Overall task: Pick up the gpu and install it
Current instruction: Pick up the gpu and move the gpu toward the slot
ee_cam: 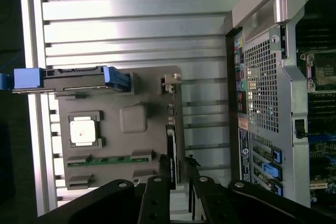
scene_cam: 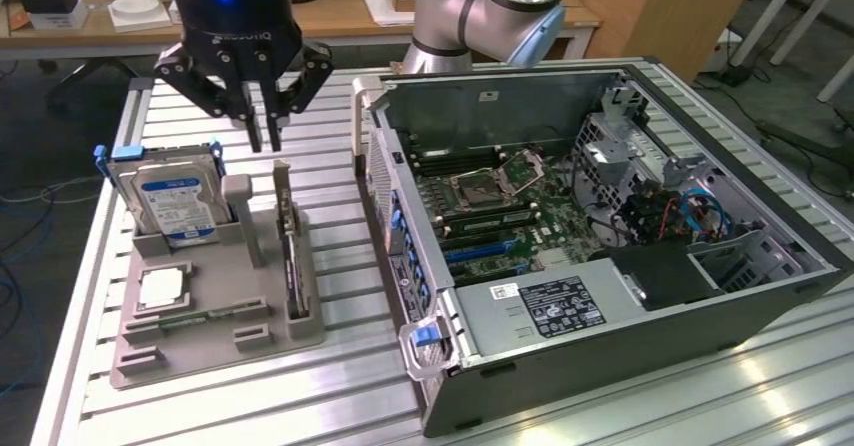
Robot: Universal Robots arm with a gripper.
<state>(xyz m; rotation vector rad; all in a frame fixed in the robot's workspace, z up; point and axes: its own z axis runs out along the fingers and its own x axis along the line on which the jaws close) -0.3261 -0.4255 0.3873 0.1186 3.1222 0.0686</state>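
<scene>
The gpu (scene_cam: 286, 256) stands on edge in a slot of the grey holder (scene_cam: 200, 344), along the side nearest the computer case (scene_cam: 601, 366). Its dark top edge is bare. In the exterior view the gripper (scene_cam: 266, 134) hangs at 12 o'clock from the card, above its far end and clear of it. Its fingers (ee_cam: 156, 198) are parted only narrowly and hold nothing.

From the gpu, the blue-labelled hard drive (scene_cam: 171, 201) stands at 10 o'clock, the processor (scene_cam: 163, 288) lies at 9 o'clock and the green memory stick (ee_cam: 110, 159) at 8 o'clock. The open case is at 3 o'clock. Everything rests on the slatted metal table (scene_cam: 334, 401).
</scene>
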